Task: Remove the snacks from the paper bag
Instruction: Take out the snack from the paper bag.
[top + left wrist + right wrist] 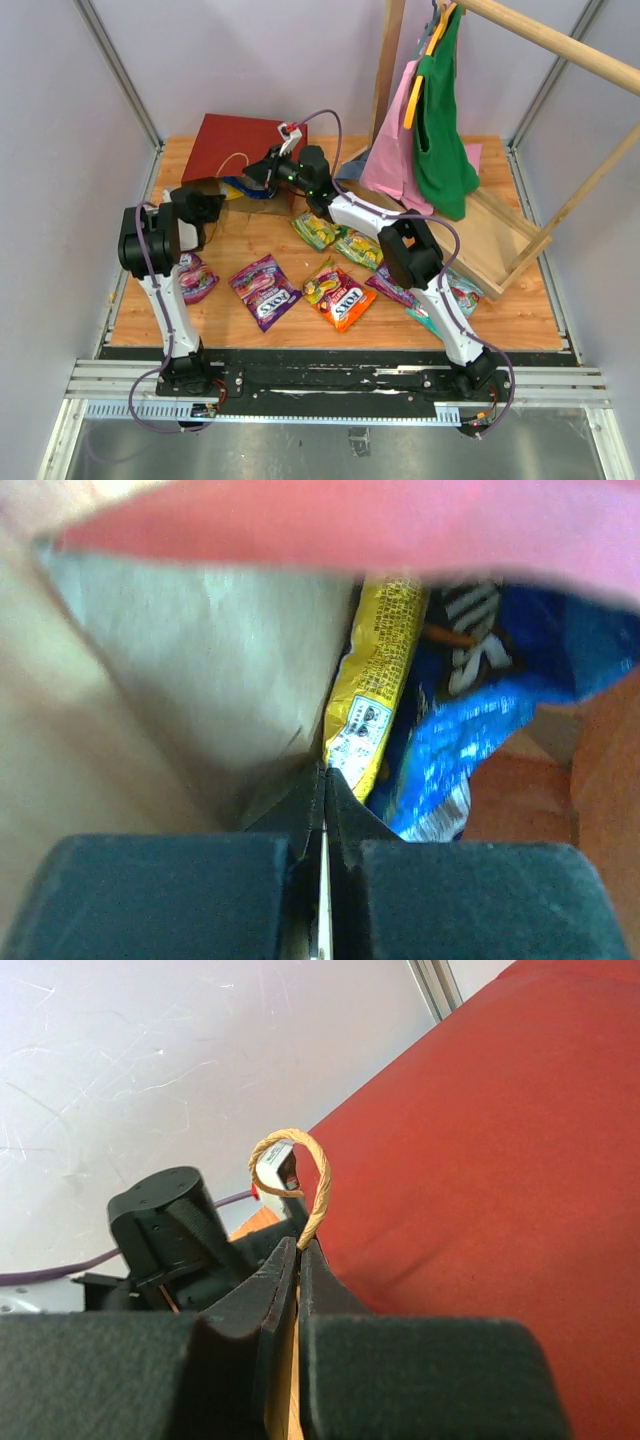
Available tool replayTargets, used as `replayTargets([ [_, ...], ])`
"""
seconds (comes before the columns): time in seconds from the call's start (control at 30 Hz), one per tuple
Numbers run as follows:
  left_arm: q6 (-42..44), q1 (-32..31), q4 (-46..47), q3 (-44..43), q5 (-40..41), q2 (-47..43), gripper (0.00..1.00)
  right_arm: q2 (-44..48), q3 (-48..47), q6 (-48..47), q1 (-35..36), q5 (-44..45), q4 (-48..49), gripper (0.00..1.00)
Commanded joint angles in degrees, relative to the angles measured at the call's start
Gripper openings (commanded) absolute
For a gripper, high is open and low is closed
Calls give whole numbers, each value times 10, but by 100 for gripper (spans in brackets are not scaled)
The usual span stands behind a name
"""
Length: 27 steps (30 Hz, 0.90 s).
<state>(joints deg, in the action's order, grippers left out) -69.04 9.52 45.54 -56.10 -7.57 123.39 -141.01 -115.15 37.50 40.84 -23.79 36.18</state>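
Note:
The dark red paper bag point(235, 143) lies on its side at the back left, its mouth facing the arms. My right gripper point(300, 1245) is shut on the bag's twine handle point(320, 1175), beside the red outer wall point(480, 1180). My left gripper point(325, 772) is inside the brown mouth point(200, 660), jaws shut, with the bottom edge of a yellow snack packet point(380, 660) at their tips and a thin pale strip pinched between them. A blue packet point(470, 730) lies just right of it. Other snacks lie on the table: purple point(265, 290), orange point(342, 302), green point(315, 230).
Pink and green garments point(430, 130) hang from a wooden rack at the back right, over a pale wooden frame point(505, 245). More packets point(197, 278) lie by the right arm point(455, 290) and by the left arm. Grey walls close in on both sides.

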Motion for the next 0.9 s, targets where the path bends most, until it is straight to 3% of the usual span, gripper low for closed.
replayTargets([
  [0.0,23,1,20,54,-34,-68,0,18,-7,5,-8,11,20,1],
  [0.37,94,6,-73,165,-82,-288,1,22,0,14,-7,29,25,1],
  [0.67,177,-32,-328,220,-17,-559,1,18,-4,21,-1,34,31,1],
  [0.77,199,-69,-410,213,17,-621,1,15,-6,24,3,34,31,1],
  [0.87,216,-85,-457,217,-2,-664,0,15,-2,20,4,33,31,1],
])
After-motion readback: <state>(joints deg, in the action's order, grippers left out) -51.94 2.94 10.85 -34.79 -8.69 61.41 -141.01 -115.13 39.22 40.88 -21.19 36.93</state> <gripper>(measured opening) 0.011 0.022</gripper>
